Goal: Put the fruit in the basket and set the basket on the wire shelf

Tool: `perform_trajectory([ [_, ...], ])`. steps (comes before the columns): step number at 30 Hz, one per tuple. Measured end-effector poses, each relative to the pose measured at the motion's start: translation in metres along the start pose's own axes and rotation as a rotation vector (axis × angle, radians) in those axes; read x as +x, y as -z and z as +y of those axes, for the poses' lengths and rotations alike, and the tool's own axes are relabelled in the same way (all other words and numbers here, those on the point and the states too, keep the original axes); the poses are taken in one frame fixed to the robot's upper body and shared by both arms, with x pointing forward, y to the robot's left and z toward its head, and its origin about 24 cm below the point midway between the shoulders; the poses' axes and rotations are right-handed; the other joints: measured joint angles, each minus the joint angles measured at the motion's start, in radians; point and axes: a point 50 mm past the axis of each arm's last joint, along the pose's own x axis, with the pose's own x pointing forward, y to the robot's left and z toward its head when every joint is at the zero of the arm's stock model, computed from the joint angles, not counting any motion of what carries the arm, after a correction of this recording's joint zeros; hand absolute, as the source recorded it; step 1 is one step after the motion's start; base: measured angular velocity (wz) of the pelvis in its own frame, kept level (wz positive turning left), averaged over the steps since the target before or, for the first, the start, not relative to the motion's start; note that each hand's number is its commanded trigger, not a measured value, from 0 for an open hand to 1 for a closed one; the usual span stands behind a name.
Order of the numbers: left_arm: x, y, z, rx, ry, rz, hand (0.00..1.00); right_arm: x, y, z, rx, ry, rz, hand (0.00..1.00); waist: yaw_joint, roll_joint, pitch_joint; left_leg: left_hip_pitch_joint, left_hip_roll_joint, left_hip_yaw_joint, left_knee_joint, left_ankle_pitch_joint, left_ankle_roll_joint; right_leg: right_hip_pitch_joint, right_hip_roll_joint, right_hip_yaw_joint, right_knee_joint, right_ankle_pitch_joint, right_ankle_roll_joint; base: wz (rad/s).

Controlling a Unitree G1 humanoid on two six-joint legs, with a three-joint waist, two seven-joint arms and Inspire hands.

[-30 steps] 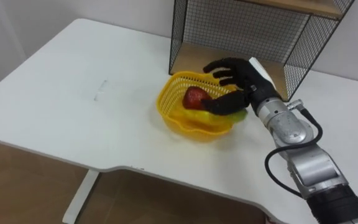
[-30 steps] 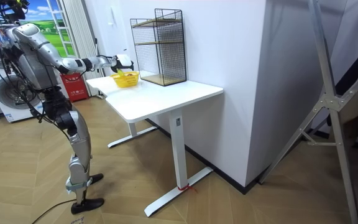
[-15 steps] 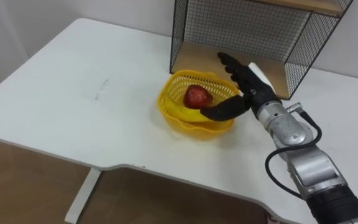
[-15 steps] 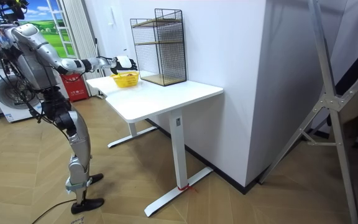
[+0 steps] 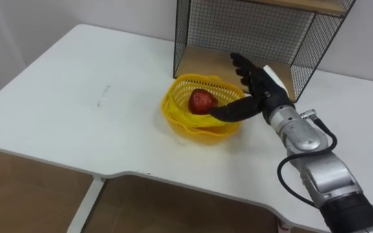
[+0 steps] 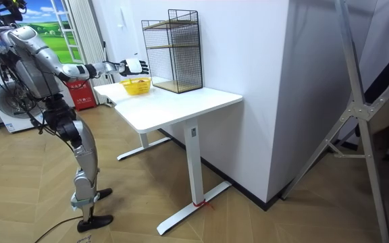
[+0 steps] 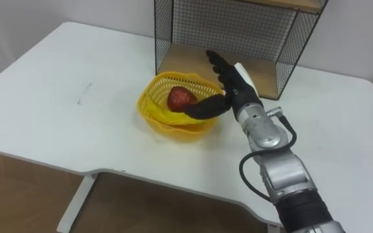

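On the desk (image 5: 76, 116), the right robot hand (image 5: 262, 96) hovers spread and empty at 3 o'clock of the basket (image 5: 171, 111), thumb over the rim, red fruit (image 5: 202, 101) inside. Pinch that rim firmly before lifting to the wire shelf (image 5: 251, 29) at 12 o'clock.

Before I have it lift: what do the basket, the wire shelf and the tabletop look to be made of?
Basket: likely moulded plastic, glossy yellow, with an openwork lattice wall and a wavy rim.
Wire shelf: thin black mesh on a frame, metal by the look, holding matte boards with a light wood look.
Table: smooth white top, probably laminate; its core cannot be told.
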Motion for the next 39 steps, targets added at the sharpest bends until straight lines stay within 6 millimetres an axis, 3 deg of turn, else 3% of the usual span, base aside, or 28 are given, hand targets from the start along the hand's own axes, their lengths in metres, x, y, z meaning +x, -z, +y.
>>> perform_trajectory([
  [6, -0.001, 0.009, -0.002, -0.129, 0.016, 0.013, 0.00, -0.001, -0.005, -0.021, 0.154, 0.131, -0.027, 0.00, -0.024, 0.010, -0.0021, 0.008, -0.001, 0.002, -0.001, 0.001, 0.001, 0.008, -0.002, -0.004, 0.000, 0.000, 0.000, 0.00],
  [7, -0.001, 0.011, -0.002, -0.168, 0.018, 0.017, 0.00, -0.002, -0.005, -0.025, 0.200, 0.158, -0.031, 0.00, -0.032, 0.016, 0.0014, 0.015, -0.001, 0.003, -0.002, 0.001, 0.002, 0.014, -0.002, -0.002, 0.000, 0.000, 0.000, 0.00],
  [9, -0.001, 0.018, -0.003, -0.224, 0.028, 0.036, 0.00, -0.003, -0.005, -0.029, 0.228, 0.190, -0.033, 0.00, -0.048, 0.027, -0.0016, 0.021, -0.003, 0.003, -0.005, 0.001, 0.002, 0.017, -0.003, 0.001, 0.000, 0.000, 0.001, -0.05],
  [14, -0.002, 0.034, 0.000, -0.504, 0.006, 0.074, 0.00, -0.020, 0.012, -0.042, 0.312, 0.276, -0.010, 0.00, -0.073, 0.045, -0.0109, 0.024, 0.001, 0.018, -0.009, 0.003, 0.004, 0.014, -0.004, 0.007, -0.001, 0.001, 0.001, -0.03],
  [17, -0.003, 0.036, 0.014, -0.659, -0.098, 0.076, 0.00, -0.034, 0.023, -0.054, 0.351, 0.359, 0.011, 0.00, -0.082, 0.057, -0.0081, 0.024, 0.001, 0.021, -0.012, 0.005, 0.006, 0.013, -0.006, 0.010, -0.001, 0.001, 0.001, -0.02],
  [20, -0.005, 0.029, 0.035, -0.798, -0.245, 0.037, 0.00, -0.047, 0.036, -0.063, 0.375, 0.438, 0.047, 0.00, -0.083, 0.060, -0.0114, 0.036, 0.000, 0.026, -0.026, 0.011, 0.006, 0.016, -0.008, 0.015, -0.001, 0.001, 0.002, -0.04],
  [23, -0.014, 0.008, 0.068, -0.901, -0.425, -0.078, 0.00, -0.063, 0.044, -0.067, 0.376, 0.484, 0.064, 0.00, -0.080, 0.065, -0.0108, 0.038, 0.000, 0.028, -0.031, 0.012, 0.005, 0.014, -0.008, 0.017, -0.001, 0.001, 0.002, -0.03],
  [25, -0.025, -0.012, 0.095, -0.962, -0.577, -0.189, 0.00, -0.067, 0.048, -0.068, 0.377, 0.501, 0.075, 0.00, -0.074, 0.071, -0.0131, 0.047, -0.001, 0.034, -0.045, 0.018, 0.004, 0.011, -0.008, 0.030, -0.002, 0.001, 0.002, -0.12],
  [31, -0.071, -0.047, 0.147, -1.128, -0.938, -0.434, 0.00, -0.084, 0.054, -0.071, 0.372, 0.570, 0.051, 0.00, -0.069, 0.071, -0.0181, 0.059, -0.004, 0.040, -0.070, 0.021, 0.003, 0.014, -0.007, 0.044, -0.020, 0.003, 0.005, -0.05],
  [39, -0.116, -0.068, 0.171, -1.232, -1.208, -0.625, 0.00, -0.102, 0.071, -0.067, 0.377, 0.577, 0.097, 0.00, -0.063, 0.087, -0.0146, 0.083, -0.003, 0.047, -0.093, 0.021, 0.003, 0.021, -0.007, 0.053, -0.020, 0.004, 0.006, -0.04],
])
